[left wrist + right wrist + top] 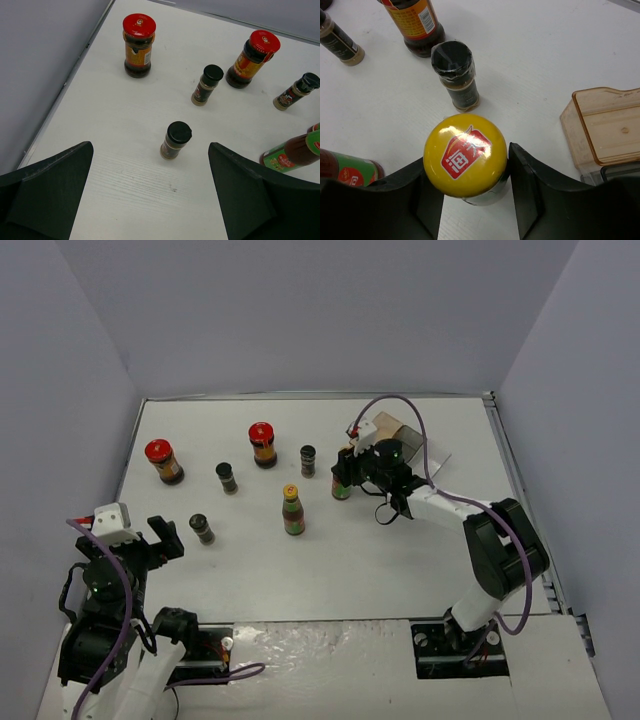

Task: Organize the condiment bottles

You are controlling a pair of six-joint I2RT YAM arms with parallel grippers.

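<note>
Condiment bottles (292, 510) are seen scattered over the centre and left of the white counter (400, 570). One yellow-capped bottle (465, 155), right of centre in the overhead view, is grasped below its cap by the right end effector (345, 472). The left end effector (150, 150) is seen released, jaws wide, at the lower left.

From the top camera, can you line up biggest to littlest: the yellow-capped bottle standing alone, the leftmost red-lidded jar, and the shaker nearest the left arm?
1. Yellow-capped bottle and leftmost red-lidded jar: too close to rank. The bottle looks taller and the jar looks wider.
2. Shaker: clearly the smallest.
</note>
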